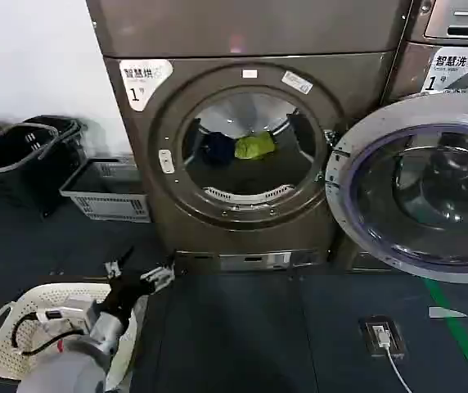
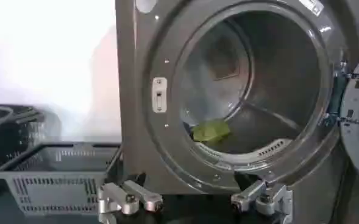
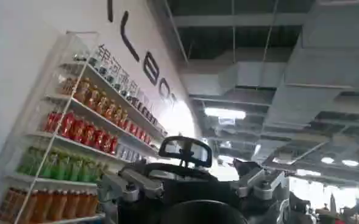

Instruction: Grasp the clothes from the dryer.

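Your left end effector (image 1: 140,281) hangs low by the white basket (image 1: 21,307), fingers wide open and holding nothing. Both clothes wait inside the dryer (image 1: 242,147): the yellow-green bundle (image 1: 254,146) beside the dark blue bundle (image 1: 217,147). Lift up, reach straight through the round hole, and squeeze one bundle in its middle.

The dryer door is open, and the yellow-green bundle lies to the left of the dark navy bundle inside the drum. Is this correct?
Not quite. The dryer does have its door open, but in the head view the yellow-green bundle lies to the right of the dark navy bundle, not to the left. Both rest inside the drum.
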Robot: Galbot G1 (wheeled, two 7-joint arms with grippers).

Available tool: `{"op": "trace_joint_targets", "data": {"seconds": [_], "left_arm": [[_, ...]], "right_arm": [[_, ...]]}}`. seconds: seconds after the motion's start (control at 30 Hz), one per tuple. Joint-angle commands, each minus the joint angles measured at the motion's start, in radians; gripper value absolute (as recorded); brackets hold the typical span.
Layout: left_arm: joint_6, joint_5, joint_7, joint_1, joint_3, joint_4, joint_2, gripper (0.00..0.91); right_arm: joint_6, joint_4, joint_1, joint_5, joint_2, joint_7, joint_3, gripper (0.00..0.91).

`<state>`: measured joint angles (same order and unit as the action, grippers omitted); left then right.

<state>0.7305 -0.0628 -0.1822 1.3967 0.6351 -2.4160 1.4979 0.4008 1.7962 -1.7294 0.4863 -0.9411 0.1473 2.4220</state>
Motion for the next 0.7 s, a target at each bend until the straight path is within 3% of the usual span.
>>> {"op": "trace_joint_targets", "data": {"seconds": [0.03, 0.17, 0.7], "left_arm": [[0.000, -0.003, -0.001, -0.001, 0.001, -0.013, -0.003, 0.907], [0.001, -0.003, -0.001, 0.001, 0.002, -0.021, -0.004, 0.907], [0.003, -0.003, 0.000, 0.011, 0.003, -0.036, -0.009, 0.907]], "right_arm": [[-0.037, -0.002, -0.004, 0.051, 0.001, 0.009, 0.005, 0.907], [-0.049, 0.006, 0.005, 0.098, -0.002, 0.013, -0.005, 0.907], [-0.065, 0.006, 0.004, 0.104, -0.001, 0.016, -0.009, 0.907]]}}
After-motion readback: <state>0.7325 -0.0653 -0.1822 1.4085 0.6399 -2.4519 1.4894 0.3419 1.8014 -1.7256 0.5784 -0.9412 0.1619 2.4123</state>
